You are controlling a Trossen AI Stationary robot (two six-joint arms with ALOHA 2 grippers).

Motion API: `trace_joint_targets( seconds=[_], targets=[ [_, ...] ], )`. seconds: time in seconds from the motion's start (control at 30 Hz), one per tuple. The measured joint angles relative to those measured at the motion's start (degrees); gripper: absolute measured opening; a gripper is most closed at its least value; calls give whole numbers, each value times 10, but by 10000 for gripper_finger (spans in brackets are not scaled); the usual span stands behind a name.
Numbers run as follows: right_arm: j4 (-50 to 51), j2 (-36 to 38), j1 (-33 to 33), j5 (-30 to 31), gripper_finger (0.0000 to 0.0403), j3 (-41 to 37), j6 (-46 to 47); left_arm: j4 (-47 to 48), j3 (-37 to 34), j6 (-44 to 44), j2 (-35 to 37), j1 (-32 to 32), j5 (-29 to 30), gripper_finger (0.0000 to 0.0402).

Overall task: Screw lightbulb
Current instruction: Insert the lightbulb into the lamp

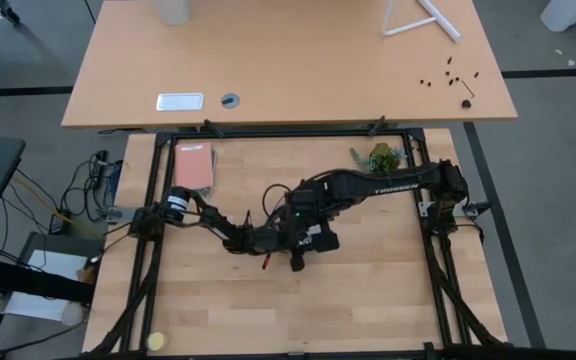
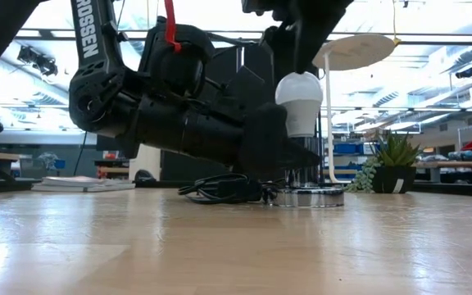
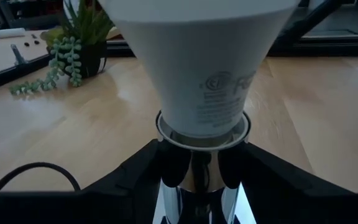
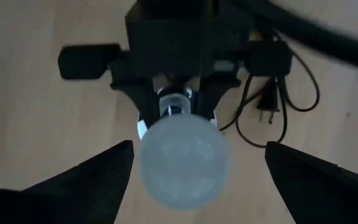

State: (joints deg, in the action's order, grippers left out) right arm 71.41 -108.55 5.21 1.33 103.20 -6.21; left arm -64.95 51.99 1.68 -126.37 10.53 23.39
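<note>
The white lightbulb (image 2: 299, 98) stands upright with its narrow base down in the socket's chrome stem (image 3: 194, 180). The stem rises from a round silvery disc (image 2: 306, 197) that lies on the table with a black cord (image 2: 220, 190). My left gripper (image 3: 197, 183) lies low over the table and is shut on the stem below the bulb. My right gripper (image 4: 194, 171) hangs above, pointing down and open. Its fingers (image 4: 98, 171) stand wide on either side of the bulb's round top (image 4: 182, 162), apart from it. In the high view my arms hide the bulb. My left gripper pinches the socket's chrome stem (image 3: 191, 186) between its two fingers (image 3: 145, 171), just under the bulb's neck. The fingers come in level from the table's left and lie across the upright stem. The socket's disc rests on the table.
A small potted plant (image 1: 381, 157) stands at the back right of the work area. A pink notebook (image 1: 194, 165) lies at the back left. The cord's plug (image 4: 266, 115) lies loose beside the socket. A second table (image 1: 288, 60) stands beyond.
</note>
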Motion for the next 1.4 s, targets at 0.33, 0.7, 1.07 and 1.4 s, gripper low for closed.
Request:
trace_joint_targets(
  seconds=[0.33,0.7,1.07,1.4],
  targets=[
    [8,-11,15,5,398,-1,-26,0,0,-26,0,0,0,204],
    [-2,-11,15,5,391,-15,-105,1,0,-27,0,1,1,204],
    [0,-11,15,-1,377,-15,-238,1,0,-27,0,1,4,204],
    [-30,-11,15,-18,375,-55,-312,1,-1,-26,0,1,3,204]
  ],
)
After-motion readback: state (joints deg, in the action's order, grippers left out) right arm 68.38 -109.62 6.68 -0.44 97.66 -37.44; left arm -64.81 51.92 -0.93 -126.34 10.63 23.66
